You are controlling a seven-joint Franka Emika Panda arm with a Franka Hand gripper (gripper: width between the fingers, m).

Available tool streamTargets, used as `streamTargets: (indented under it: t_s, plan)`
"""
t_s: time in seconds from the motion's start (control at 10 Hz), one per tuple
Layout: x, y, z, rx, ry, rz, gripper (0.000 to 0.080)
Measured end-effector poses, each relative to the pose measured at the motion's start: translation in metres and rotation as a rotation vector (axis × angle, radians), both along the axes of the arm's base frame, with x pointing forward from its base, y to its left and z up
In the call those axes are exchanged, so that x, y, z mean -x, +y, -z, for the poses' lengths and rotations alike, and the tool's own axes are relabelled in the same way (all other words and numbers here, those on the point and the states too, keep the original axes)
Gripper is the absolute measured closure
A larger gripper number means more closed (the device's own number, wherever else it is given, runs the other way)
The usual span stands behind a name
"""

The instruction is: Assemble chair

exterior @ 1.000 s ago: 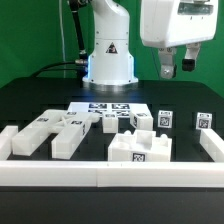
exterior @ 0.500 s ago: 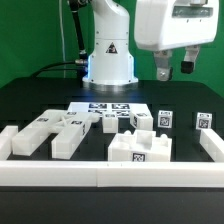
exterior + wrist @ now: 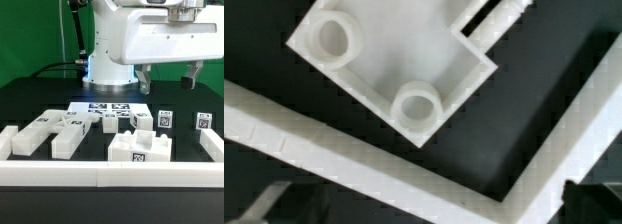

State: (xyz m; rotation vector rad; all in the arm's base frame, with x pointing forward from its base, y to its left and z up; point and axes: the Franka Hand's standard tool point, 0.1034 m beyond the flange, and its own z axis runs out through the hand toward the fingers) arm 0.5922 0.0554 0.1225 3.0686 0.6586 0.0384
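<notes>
The chair lies in loose white tagged parts on the black table. A big flat part is at the exterior view's left. A blocky part sits front centre. Two small cubes stand at the right. Two more parts rest by the marker board. My gripper hangs high above the right part of the table, open and empty. The wrist view shows a white part with two round sockets far below the open gripper.
A white rail borders the table's front and its right side; its corner shows in the wrist view. The robot base stands at the back centre, with a green backdrop behind.
The wrist has turned and come towards the exterior view's left and lower. Both fingers now show side by side and wide apart. The parts on the table have not moved.
</notes>
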Motion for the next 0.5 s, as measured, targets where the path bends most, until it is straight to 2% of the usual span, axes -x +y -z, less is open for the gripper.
streamTargets:
  t_s: [0.3, 0.5]
  plan:
    - [0.002, 0.002, 0.002, -0.011, 0.011, 0.266, 0.015]
    - [0.004, 0.003, 0.02, -0.02, 0.011, 0.447, 0.015]
